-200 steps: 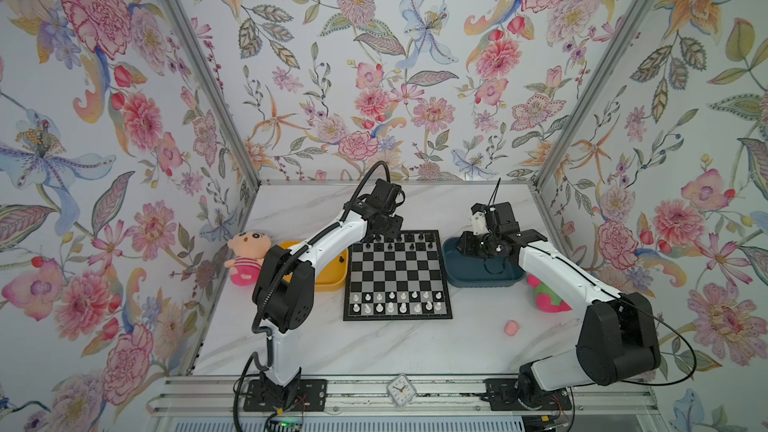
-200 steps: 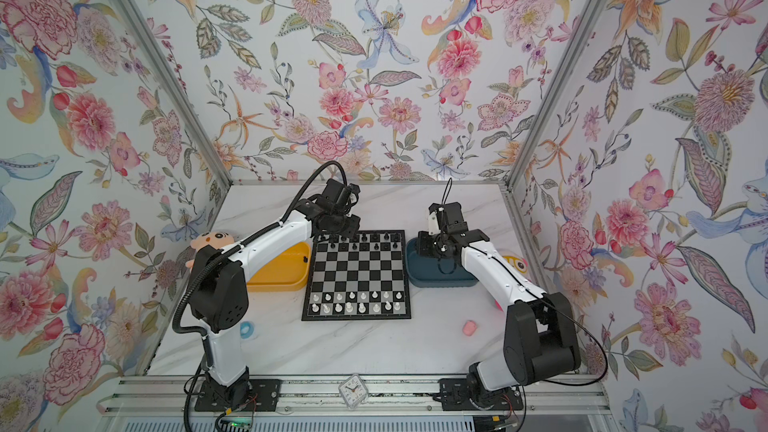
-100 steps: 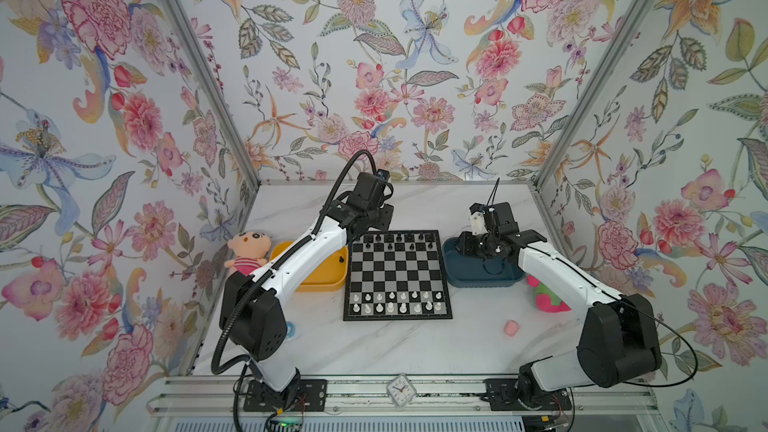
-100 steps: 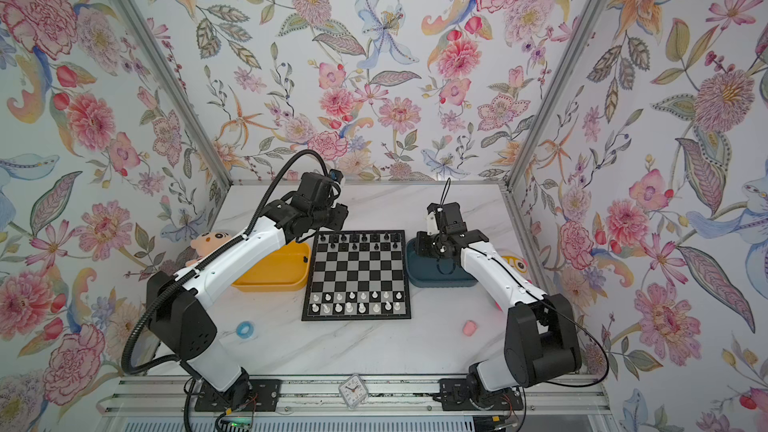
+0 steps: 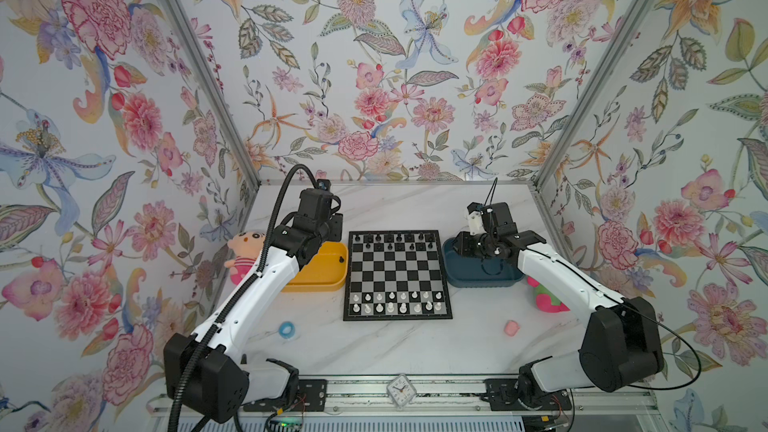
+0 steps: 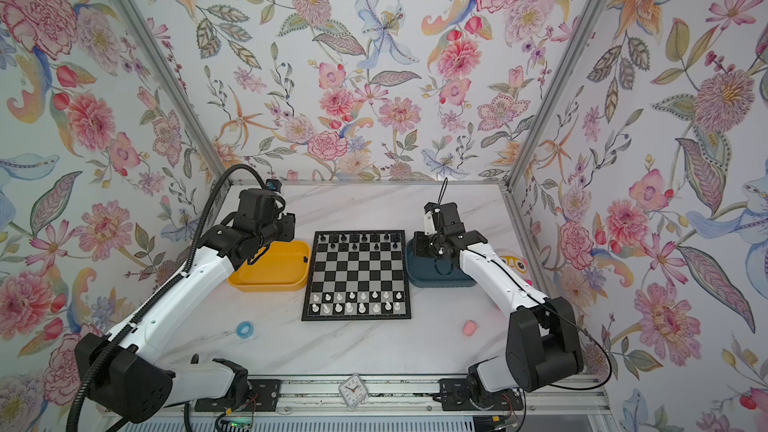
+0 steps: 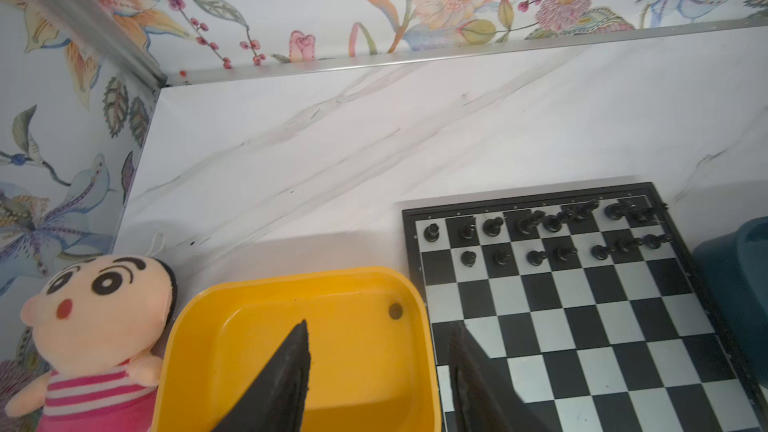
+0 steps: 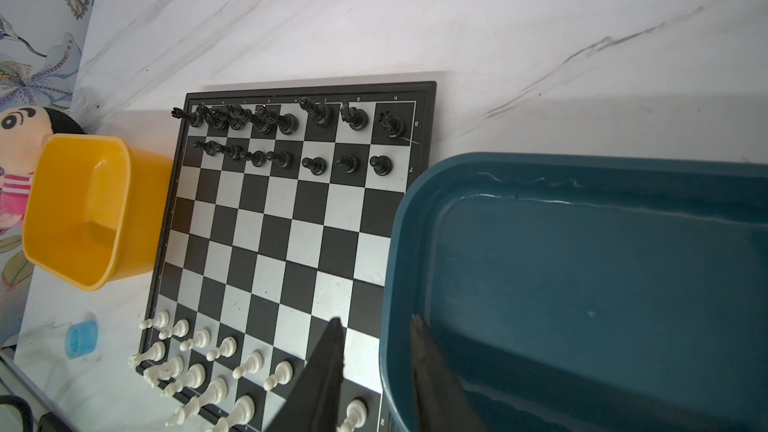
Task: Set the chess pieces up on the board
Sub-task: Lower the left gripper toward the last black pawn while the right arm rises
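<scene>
The board [image 5: 397, 276] lies flat in the middle of the table in both top views. Black chess pieces [image 5: 395, 238] fill its two far rows except the leftmost square of the second, and white ones [image 5: 395, 302] its two near rows. One black piece [image 7: 395, 311] stands alone in the yellow tray [image 7: 199, 326], near the corner next to the board. My left gripper [image 7: 380, 324] hangs open over that tray's board-side rim, with nothing between its fingers. My right gripper [image 8: 376, 320] is open and empty. One finger is over the board [image 8: 270, 234] and the other is over the dark blue tray [image 8: 582, 268].
A plush doll [image 5: 243, 253] lies left of the yellow tray [image 5: 316, 282]. The dark blue tray [image 5: 482, 280] sits right of the board, with a green and pink toy [image 5: 544, 301] beyond it. A blue ring [image 5: 286, 329] and a small pink thing [image 5: 511, 327] lie near the front.
My left arm has swung left from the board's far left corner to over the yellow tray, and its jaws have opened wider. The right arm has not moved.
</scene>
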`<act>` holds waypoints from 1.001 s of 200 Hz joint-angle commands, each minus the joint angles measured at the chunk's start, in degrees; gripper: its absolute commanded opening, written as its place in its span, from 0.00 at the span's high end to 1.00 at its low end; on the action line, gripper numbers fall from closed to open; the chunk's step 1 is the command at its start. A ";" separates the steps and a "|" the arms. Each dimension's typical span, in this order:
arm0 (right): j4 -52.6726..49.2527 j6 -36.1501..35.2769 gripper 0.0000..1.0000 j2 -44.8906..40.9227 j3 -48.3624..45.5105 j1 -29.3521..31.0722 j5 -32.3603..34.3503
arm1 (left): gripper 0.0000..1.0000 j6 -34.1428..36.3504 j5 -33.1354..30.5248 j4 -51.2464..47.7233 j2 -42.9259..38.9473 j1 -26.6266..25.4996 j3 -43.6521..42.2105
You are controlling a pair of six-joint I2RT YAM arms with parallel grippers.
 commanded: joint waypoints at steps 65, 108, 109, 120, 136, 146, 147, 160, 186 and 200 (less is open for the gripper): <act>-3.05 -0.72 0.68 -2.19 1.72 -1.48 3.43 | 0.43 -1.63 6.42 4.92 2.83 6.65 -12.05; -4.04 -1.18 0.68 -2.23 2.37 -2.58 3.94 | 0.44 -1.29 9.12 6.80 8.15 7.29 -11.99; -4.04 -1.23 0.68 -2.28 2.38 -2.56 3.91 | 0.44 -1.24 9.18 6.86 8.22 7.25 -11.99; -4.20 -1.44 0.68 -2.33 2.50 -2.98 4.11 | 0.45 -1.37 9.87 7.25 9.45 7.33 -11.84; -4.44 -1.54 0.68 -2.32 2.73 -3.57 4.20 | 0.45 -1.36 10.81 7.71 11.00 7.38 -11.52; -4.51 -1.67 0.68 -2.32 2.82 -3.83 4.21 | 0.45 -1.26 11.08 7.76 11.85 7.44 -11.23; -4.50 -1.65 0.68 -2.32 2.86 -3.80 4.22 | 0.45 -1.27 11.13 7.74 11.87 7.42 -11.17; -4.40 -1.96 0.65 -2.39 2.91 -3.91 4.29 | 0.46 -1.11 11.32 7.89 12.81 7.41 -10.73; -1.36 -2.22 0.51 -4.33 1.71 -3.92 4.48 | 0.46 -0.97 11.85 7.77 13.55 7.51 -9.98; 0.64 -2.50 0.24 -5.87 0.87 -3.92 4.82 | 0.46 -0.93 12.30 7.80 15.74 7.55 -9.72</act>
